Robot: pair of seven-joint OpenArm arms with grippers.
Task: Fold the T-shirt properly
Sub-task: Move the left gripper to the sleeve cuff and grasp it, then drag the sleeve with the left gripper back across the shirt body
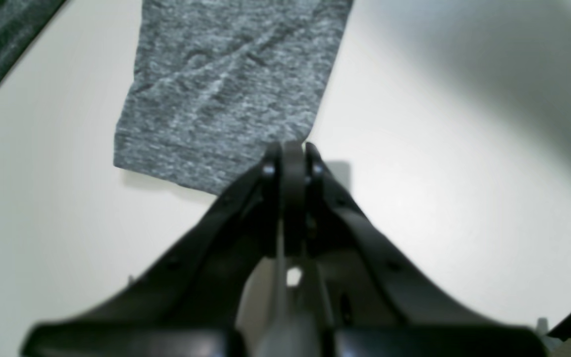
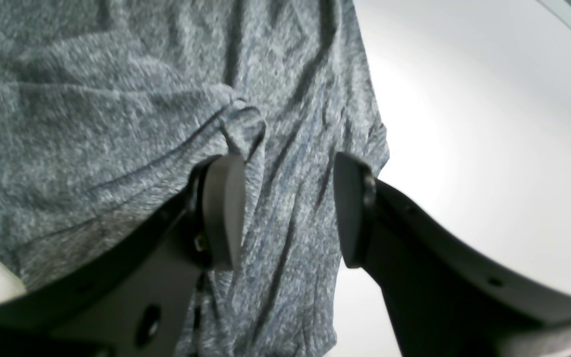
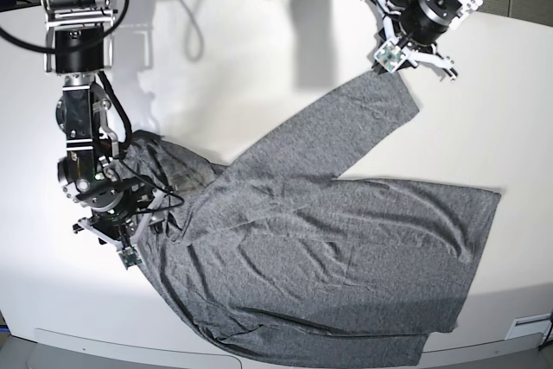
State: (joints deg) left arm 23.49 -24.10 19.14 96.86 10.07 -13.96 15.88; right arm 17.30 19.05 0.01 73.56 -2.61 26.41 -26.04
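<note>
The left gripper [image 1: 293, 148] has its jaws clenched at the sleeve cuff of the T-shirt [image 3: 328, 231]; the right gripper [image 2: 285, 208] hangs released over crumpled fabric. The shirt sprawls across the white table [image 3: 259, 58], its sleeve angling toward the far edge, where cables [image 3: 186, 19] trail.

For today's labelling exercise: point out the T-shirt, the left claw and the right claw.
T-shirt [image 3: 346, 231], base view, middle of the body.
Left claw [image 1: 293, 148], left wrist view, shut tips at the sleeve cuff.
Right claw [image 2: 288, 210], right wrist view, gap between open fingertips.
</note>
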